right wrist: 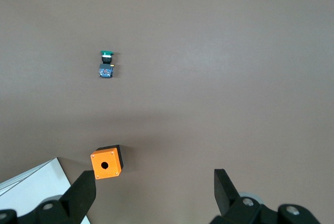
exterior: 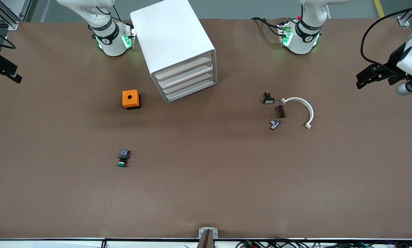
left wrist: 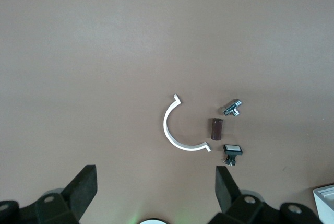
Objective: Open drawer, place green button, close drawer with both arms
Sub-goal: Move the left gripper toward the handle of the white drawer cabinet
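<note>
The white cabinet (exterior: 173, 41) stands near the right arm's base, and its four stacked drawers (exterior: 187, 81) are all shut. The button (exterior: 123, 158), green cap and black-and-blue body, lies on its side on the brown table, nearer the front camera than the cabinet; it also shows in the right wrist view (right wrist: 106, 63). My right gripper (exterior: 9, 72) hangs open and empty over the table's edge at the right arm's end (right wrist: 154, 183). My left gripper (exterior: 366, 77) hangs open and empty over the left arm's end (left wrist: 155, 179).
An orange box with a hole (exterior: 131, 99) sits beside the cabinet, toward the right arm's end. Toward the left arm's end lie a black-and-white switch (exterior: 268, 98), a brown piece (exterior: 281, 111), a small metal part (exterior: 274, 124) and a white curved strip (exterior: 300, 108).
</note>
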